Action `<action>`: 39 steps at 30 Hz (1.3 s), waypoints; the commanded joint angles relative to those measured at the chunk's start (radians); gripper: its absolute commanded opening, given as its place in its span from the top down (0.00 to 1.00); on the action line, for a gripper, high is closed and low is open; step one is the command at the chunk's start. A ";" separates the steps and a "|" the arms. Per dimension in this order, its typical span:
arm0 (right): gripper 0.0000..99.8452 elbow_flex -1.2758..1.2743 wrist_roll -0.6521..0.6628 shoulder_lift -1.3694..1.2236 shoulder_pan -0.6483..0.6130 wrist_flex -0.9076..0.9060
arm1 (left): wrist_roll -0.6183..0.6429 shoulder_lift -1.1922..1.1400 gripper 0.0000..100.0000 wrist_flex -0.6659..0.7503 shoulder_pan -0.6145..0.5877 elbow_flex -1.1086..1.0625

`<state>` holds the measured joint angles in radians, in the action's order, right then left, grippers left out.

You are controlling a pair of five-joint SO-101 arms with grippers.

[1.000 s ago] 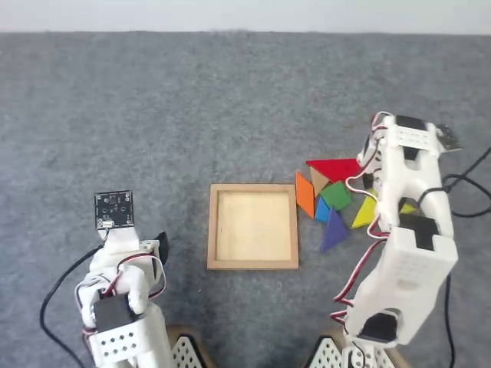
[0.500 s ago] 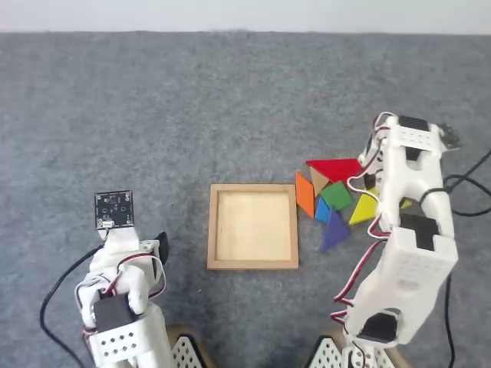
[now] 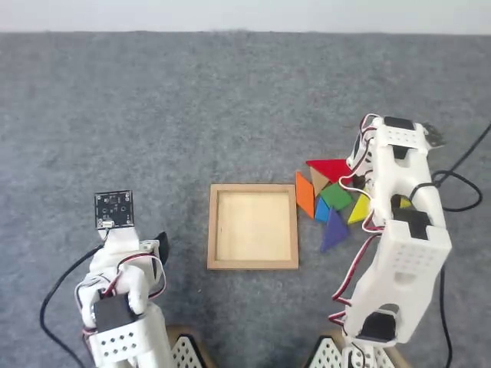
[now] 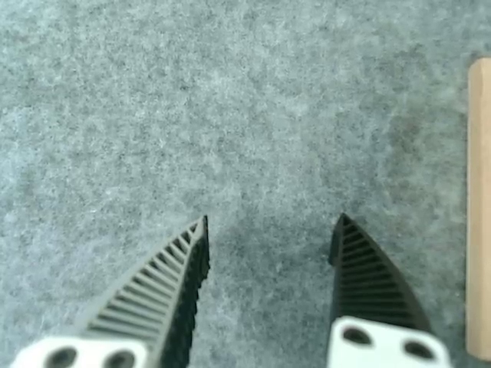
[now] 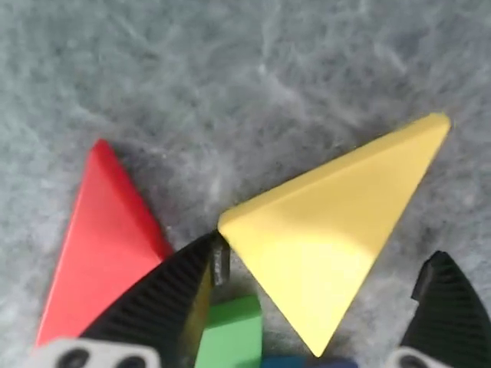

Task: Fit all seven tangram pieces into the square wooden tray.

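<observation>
One yellow triangle [image 5: 345, 207] lies on the tabletop [image 3: 153, 115] right between the right gripper [image 5: 326, 257]'s wide-open jaws, near the tray [image 3: 253, 188]. The left gripper [image 4: 272, 221], open too, is well off.

Pale natural grain on the square wooden tray [image 3: 253, 188], speckled grey on the fuzzy table cover [image 3: 153, 115]. Flat wooden tangram pieces in plain solid colours: red triangle [image 3: 331, 168], orange parallelogram [image 3: 304, 194], tan small triangle [image 3: 318, 181], green square [image 3: 335, 196], blue small triangle [image 3: 322, 211], yellow triangle [image 5: 337, 238], purple triangle [image 3: 332, 232]. Matt black with crosswise ridges on the fingers [image 4: 173, 284] of the left gripper [image 4: 268, 230].
</observation>
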<state>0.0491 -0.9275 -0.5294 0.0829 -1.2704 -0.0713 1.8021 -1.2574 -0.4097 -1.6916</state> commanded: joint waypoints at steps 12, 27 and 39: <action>0.62 0.044 -0.064 0.051 0.041 0.067 | 0.009 0.015 0.76 -0.005 -0.005 0.008; 0.62 0.049 -0.098 0.058 0.091 0.070 | 0.009 0.015 0.76 -0.005 -0.005 0.008; 0.62 0.124 -0.098 0.053 0.096 0.070 | 0.009 0.015 0.76 -0.005 -0.005 0.008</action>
<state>0.1105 -1.0134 -0.5294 0.1657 -1.2183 -0.0713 1.8021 -1.2574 -0.4097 -1.6916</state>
